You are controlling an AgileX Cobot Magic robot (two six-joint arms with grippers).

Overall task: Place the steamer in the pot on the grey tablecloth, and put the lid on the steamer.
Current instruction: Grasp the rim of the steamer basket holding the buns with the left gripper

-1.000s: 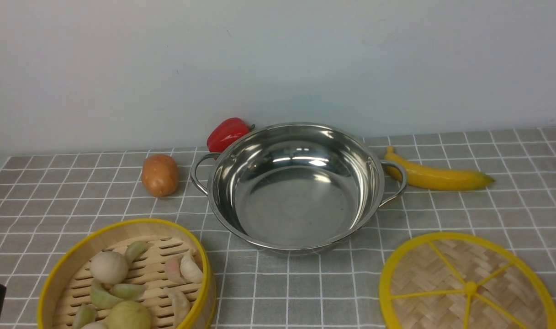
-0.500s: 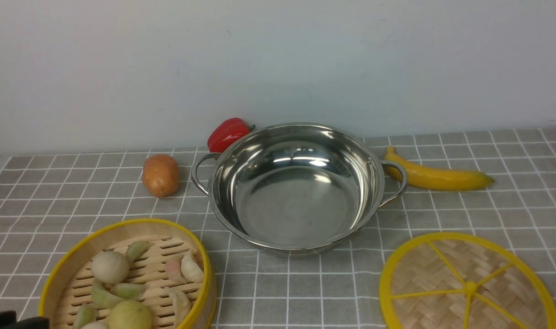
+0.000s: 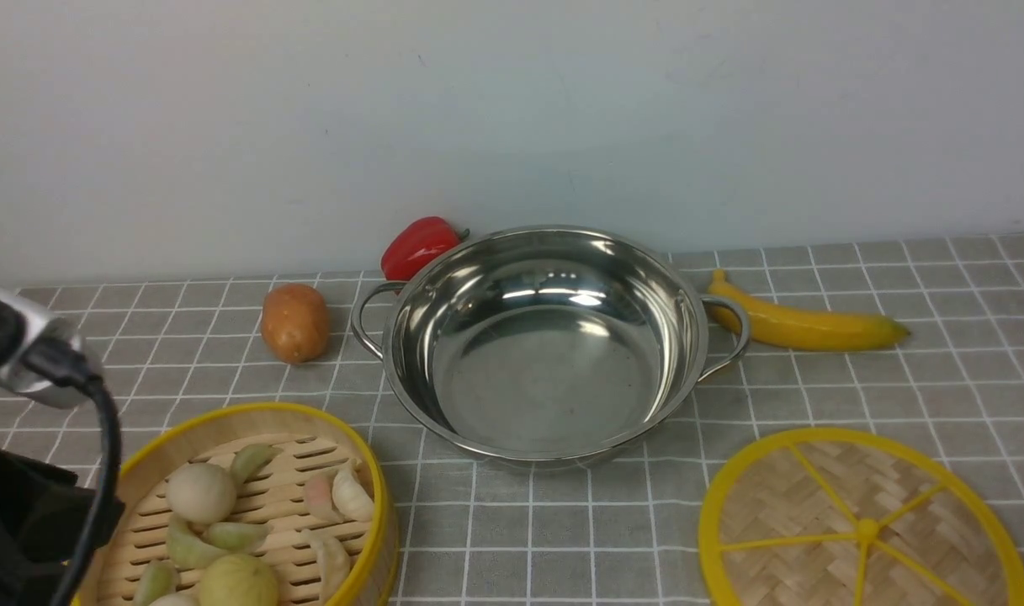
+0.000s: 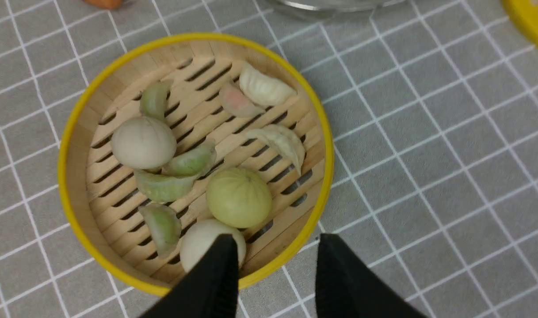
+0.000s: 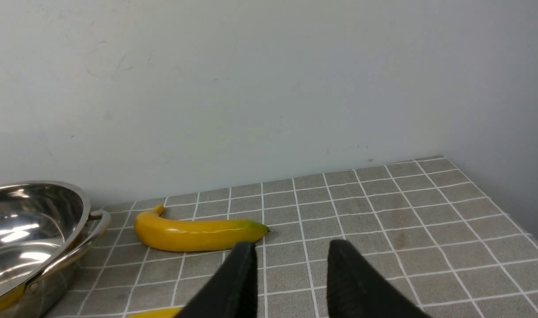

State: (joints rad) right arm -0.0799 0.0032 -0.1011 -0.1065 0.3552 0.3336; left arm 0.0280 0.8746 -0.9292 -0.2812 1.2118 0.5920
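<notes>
Grey tablecloth (image 3: 562, 539), white grid, covers the whole work surface up to the wall.

Pot (image 3: 545, 379): stainless steel, empty, upright. It sits on the cloth midway between the left and right edges, closer to the far edge. One loop handle points toward each side.

Lid (image 3: 861, 526): flat on the cloth at the near-right corner, spokes up, cut off by the near edge of the front view. Clear of the pot.

Steamer (image 3: 242, 409): on the cloth at the near-left corner, upright, not in the pot. A strip of cloth separates it from the pot.

Left arm (image 3: 15, 522): at the left edge, overlapping the steamer's left side in the front view.

Left gripper (image 4: 275, 274): jaws apart, the steamer's rim seen between them in the left wrist view. Height above the steamer: cannot tell. Contact with the rim: cannot tell.

Right gripper (image 5: 291, 282): jaws apart, nothing between them, above bare cloth on the right side.

Banana (image 3: 806, 326): lying just beside the pot's right handle.

Potato (image 3: 294, 322): near the left handle, not touching.

Red pepper (image 3: 416, 246): at the far edge, partly hidden behind the pot's rim.

Steamer contents: three round buns (image 4: 143, 142) and several dumplings (image 4: 265, 88), loose on the slats.
</notes>
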